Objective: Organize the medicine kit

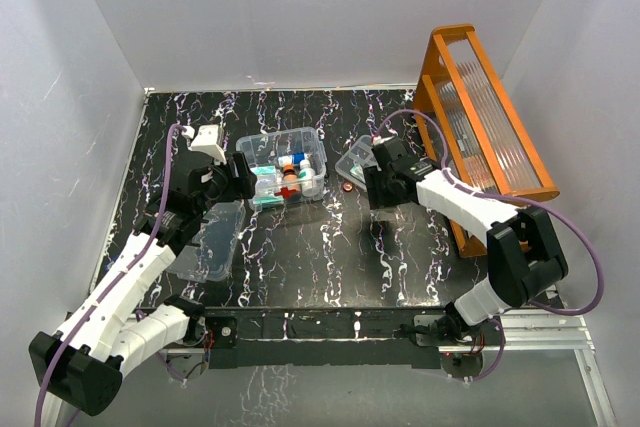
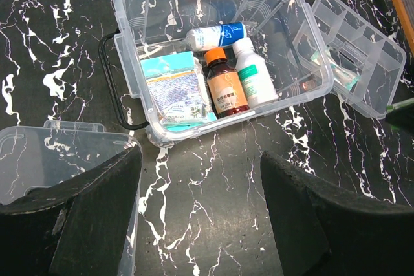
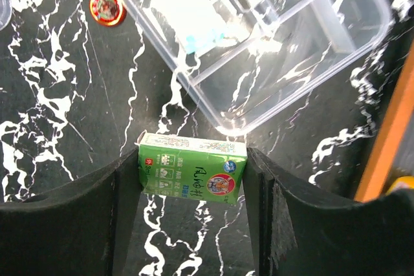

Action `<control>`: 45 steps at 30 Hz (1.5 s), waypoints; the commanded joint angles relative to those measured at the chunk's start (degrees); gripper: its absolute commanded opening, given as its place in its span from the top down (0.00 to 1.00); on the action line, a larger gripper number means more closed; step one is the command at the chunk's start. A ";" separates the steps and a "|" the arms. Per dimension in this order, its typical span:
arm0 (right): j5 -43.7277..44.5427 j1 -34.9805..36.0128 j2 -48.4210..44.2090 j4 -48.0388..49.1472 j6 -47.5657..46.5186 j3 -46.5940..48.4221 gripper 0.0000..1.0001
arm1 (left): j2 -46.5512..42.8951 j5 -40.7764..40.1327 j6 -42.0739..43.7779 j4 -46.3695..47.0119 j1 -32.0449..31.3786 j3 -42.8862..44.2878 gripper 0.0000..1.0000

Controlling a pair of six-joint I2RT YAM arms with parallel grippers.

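The clear medicine kit box (image 1: pixel 285 169) stands open at mid table and holds a brown bottle (image 2: pixel 224 88), two white bottles and a flat packet (image 2: pixel 173 88). Its clear lid (image 1: pixel 212 239) lies flat to the left and also shows in the left wrist view (image 2: pixel 52 159). The clear divided tray (image 1: pixel 358 157) lies right of the box, with a pale blue packet (image 3: pixel 184 11) in it. My left gripper (image 2: pixel 200 218) is open and empty, raised at the left side of the box. My right gripper (image 3: pixel 192 182) is shut on a small green carton (image 3: pixel 192 168) beside the tray's edge (image 3: pixel 291 88).
A tall orange rack with ribbed clear panels (image 1: pixel 490 122) stands at the right, its edge close to my right gripper (image 3: pixel 388 127). A small round red tin (image 3: pixel 107 7) lies on the black marbled table between box and tray (image 1: pixel 346 188).
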 commanded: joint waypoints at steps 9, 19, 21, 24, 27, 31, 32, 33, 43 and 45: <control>8.03 -1.11 6.61 -2.27 -13.33 8.33 0.44 | 0.10 1.97 0.98 0.18 0.32 2.18 0.27; -1.77 -5.86 8.78 -1.13 -19.57 8.98 0.44 | -0.63 3.55 1.89 -1.21 0.32 4.07 0.27; -3.97 -6.86 10.42 -2.60 -21.32 10.86 0.44 | -1.19 3.89 1.79 -1.03 0.33 3.93 0.27; -4.31 -7.46 12.73 -4.98 -24.35 13.33 0.43 | -1.84 4.01 1.69 -1.12 0.32 3.76 0.27; -4.88 -7.93 15.91 -6.15 -26.67 15.08 0.41 | -1.92 3.79 1.61 -1.55 0.32 4.09 0.27; -5.03 -8.15 17.99 -7.28 -28.31 17.65 0.38 | -1.91 3.12 1.30 -2.34 0.32 4.47 0.27; -5.04 -8.15 18.39 -7.49 -28.59 18.19 0.38 | -1.96 2.93 1.25 -2.44 0.32 4.47 0.27; -4.88 -8.15 18.96 -7.73 -28.78 18.62 0.38 | -1.99 2.83 1.25 -2.56 0.32 4.39 0.27; -2.78 -8.15 20.44 -8.15 -27.41 20.16 0.35 | -2.06 2.11 0.81 -3.38 0.37 4.29 0.27; -2.80 -8.15 19.58 -8.16 -25.95 21.09 0.34 | -1.92 2.00 0.81 -3.58 0.32 4.53 0.27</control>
